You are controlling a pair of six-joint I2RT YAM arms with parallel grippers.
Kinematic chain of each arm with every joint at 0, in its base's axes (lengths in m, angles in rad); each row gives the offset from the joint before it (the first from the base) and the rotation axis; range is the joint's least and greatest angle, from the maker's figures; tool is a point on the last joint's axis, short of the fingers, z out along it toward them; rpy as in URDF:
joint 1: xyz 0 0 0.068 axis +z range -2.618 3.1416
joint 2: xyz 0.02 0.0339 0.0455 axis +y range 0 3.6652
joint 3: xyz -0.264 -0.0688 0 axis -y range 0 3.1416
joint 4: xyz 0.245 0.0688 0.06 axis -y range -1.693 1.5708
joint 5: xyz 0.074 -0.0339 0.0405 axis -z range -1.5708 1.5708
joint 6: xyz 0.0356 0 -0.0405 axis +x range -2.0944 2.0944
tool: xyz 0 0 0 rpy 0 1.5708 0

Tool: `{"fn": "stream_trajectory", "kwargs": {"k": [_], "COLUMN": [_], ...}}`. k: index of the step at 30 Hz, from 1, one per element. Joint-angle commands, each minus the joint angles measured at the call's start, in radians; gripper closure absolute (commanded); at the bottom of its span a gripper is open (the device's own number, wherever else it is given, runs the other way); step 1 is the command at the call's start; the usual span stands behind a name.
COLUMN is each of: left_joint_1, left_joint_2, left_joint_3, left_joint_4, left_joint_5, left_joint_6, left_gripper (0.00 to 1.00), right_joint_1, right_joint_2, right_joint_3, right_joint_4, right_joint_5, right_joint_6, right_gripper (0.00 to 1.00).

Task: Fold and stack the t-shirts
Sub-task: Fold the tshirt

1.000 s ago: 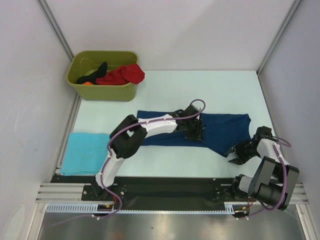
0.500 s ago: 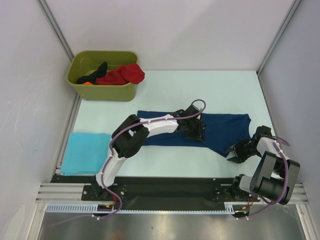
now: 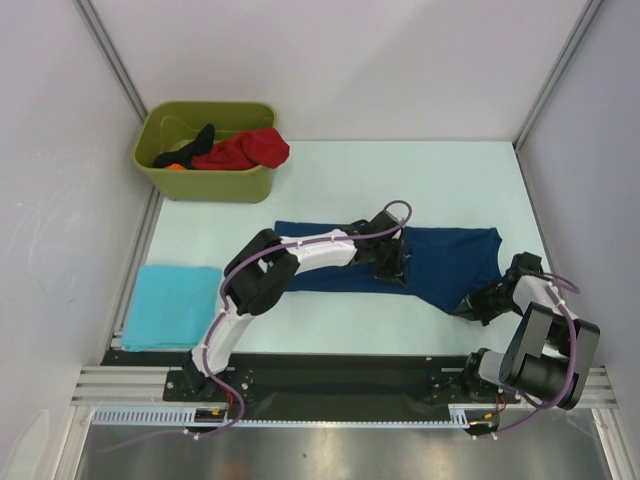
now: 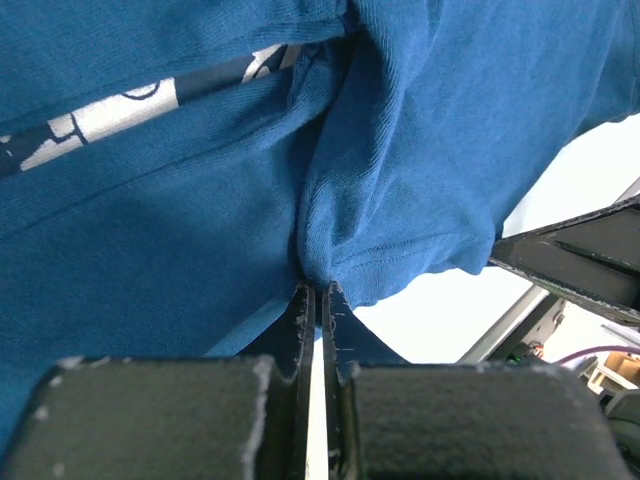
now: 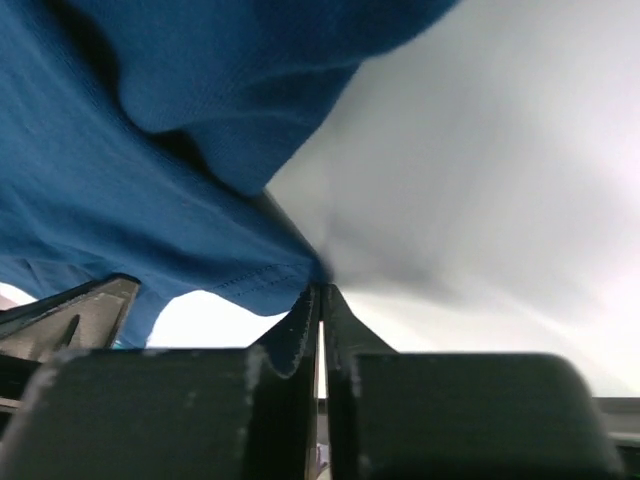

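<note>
Top external: soft, limp navy t-shirt [image 3: 450, 255] lies near-right of the bin [image 3: 205, 186], left end effector [image 3: 393, 268] pinching its mid fold, right end effector [image 3: 467, 307] clamped on its hem edge, both sensible holds.

No text, label, brand, number or sign could be read in any of the views. The only marking was the grey-white print [image 4: 95, 125] on the navy t-shirt [image 4: 420, 130]. In the left wrist view it appeared only as a folded strip of pale shapes with dark outlines, and no letter or figure could be made out in it.
</note>
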Motion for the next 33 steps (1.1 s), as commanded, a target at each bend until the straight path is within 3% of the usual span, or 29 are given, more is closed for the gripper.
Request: {"fn": "stream_trajectory", "kwargs": {"k": [1, 8, 15, 33], "left_joint_1": [0.011, 0.021, 0.060, 0.070], "left_joint_2": [-0.038, -0.077, -0.078, 0.083], "left_joint_3": [-0.013, -0.043, 0.055, 0.264], "left_joint_4": [0.002, 0.048, 0.003, 0.069], "left_joint_5": [0.040, 0.113, 0.096, 0.133], "left_joint_6": [0.011, -0.045, -0.026, -0.108], "left_gripper": [1.00, 0.99, 1.00, 1.00], "right_joint_1": [-0.004, -0.007, -0.008, -0.017], "right_joint_2": [-0.028, -0.100, -0.065, 0.205], "right_joint_3": [0.007, 0.019, 0.091, 0.430], "right_joint_4": [-0.032, -0.098, -0.089, -0.020], "right_joint_5": [0.025, 0.027, 0.030, 0.045], "right_joint_6": [0.001, 0.002, -0.044, -0.102], "right_gripper": [1.00, 1.00, 1.00, 1.00]}}
